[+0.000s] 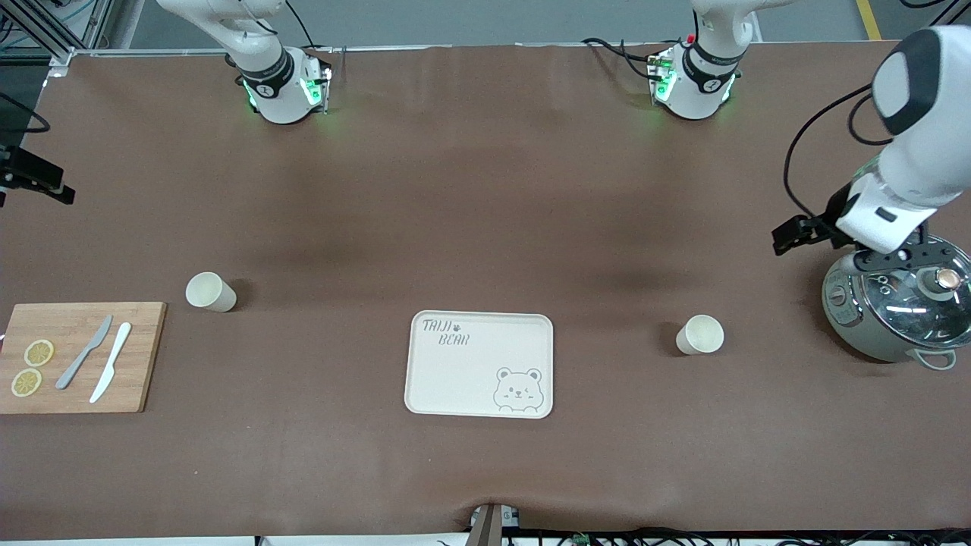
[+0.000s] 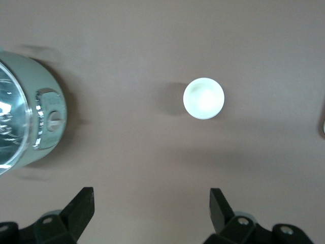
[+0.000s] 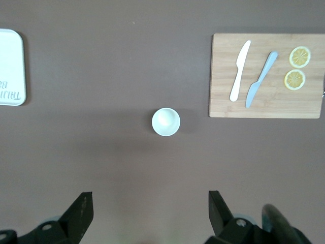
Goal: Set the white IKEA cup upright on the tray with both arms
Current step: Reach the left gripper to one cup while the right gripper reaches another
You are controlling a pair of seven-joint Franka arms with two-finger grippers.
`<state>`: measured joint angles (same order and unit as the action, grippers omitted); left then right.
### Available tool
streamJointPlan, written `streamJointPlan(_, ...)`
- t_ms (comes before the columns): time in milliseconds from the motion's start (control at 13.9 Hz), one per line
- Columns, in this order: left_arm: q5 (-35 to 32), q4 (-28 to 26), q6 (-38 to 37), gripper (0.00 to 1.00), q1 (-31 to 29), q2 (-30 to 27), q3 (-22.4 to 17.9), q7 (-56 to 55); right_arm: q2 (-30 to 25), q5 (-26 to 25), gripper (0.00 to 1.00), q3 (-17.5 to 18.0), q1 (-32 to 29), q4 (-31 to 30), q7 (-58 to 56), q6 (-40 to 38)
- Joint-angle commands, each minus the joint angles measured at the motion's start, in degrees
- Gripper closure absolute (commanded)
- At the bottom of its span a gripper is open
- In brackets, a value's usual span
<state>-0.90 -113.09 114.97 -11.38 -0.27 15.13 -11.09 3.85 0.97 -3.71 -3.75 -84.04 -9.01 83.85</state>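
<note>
Two white cups stand upright on the brown table. One cup point(image 1: 210, 292) is toward the right arm's end and shows in the right wrist view point(image 3: 166, 122). The other cup point(image 1: 699, 335) is toward the left arm's end and shows in the left wrist view point(image 2: 203, 98). The cream tray point(image 1: 480, 364) with the bear drawing lies between them, nearer to the front camera, with nothing on it. My left gripper point(image 2: 152, 206) is open and empty, high over the table beside the cooker point(image 1: 903, 258). My right gripper point(image 3: 151, 208) is open and empty, high above its cup.
A grey-green cooker with a glass lid point(image 1: 899, 307) stands at the left arm's end. A wooden cutting board point(image 1: 76, 356) with two knives and two lemon slices lies at the right arm's end. The tray's edge shows in the right wrist view point(image 3: 11, 68).
</note>
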Motion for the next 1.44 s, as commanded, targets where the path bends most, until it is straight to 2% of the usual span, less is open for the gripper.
streamJointPlan(0,0.81,-11.25,12.51,0.00,-0.57,-3.33,1.04,-3.31,3.08,0.43,0.00,0.81,-1.08,0.54,-0.04,0.43)
streamJointPlan(215,0.81,-16.02,24.13,0.00,-0.57,0.43,1.04,-6.66,6.51,0.26,0.00,0.81,-1.52,0.55,-0.04,0.52)
streamJointPlan(431,0.90,-15.41,31.34,0.14,-0.83,7.28,1.04,-6.75,8.89,0.25,0.00,0.72,-1.61,0.28,-0.04,0.26)
streamJointPlan(574,0.90,-14.45,35.56,0.18,-0.83,11.24,1.04,-6.75,9.94,0.43,0.00,0.72,-1.87,-0.25,0.14,0.70)
streamJointPlan(718,0.81,-12.43,36.55,0.28,-0.92,14.15,1.04,-6.57,11.17,0.78,0.00,0.72,-2.83,-1.99,0.14,2.88)
streamJointPlan(1005,0.81,-7.86,36.55,0.27,-0.92,19.51,1.04,-6.14,11.26,0.78,0.00,0.72,-3.54,-7.62,0.14,8.25)
streamJointPlan(1292,0.81,-4.87,36.55,0.32,-0.22,22.85,1.04,-6.40,11.61,0.87,0.00,0.72,-3.98,-12.80,0.40,14.04)
streamJointPlan(1364,0.81,-4.86,36.55,0.36,-0.13,23.21,1.04,-6.48,11.61,0.87,0.00,0.72,-3.98,-14.03,0.40,15.45)
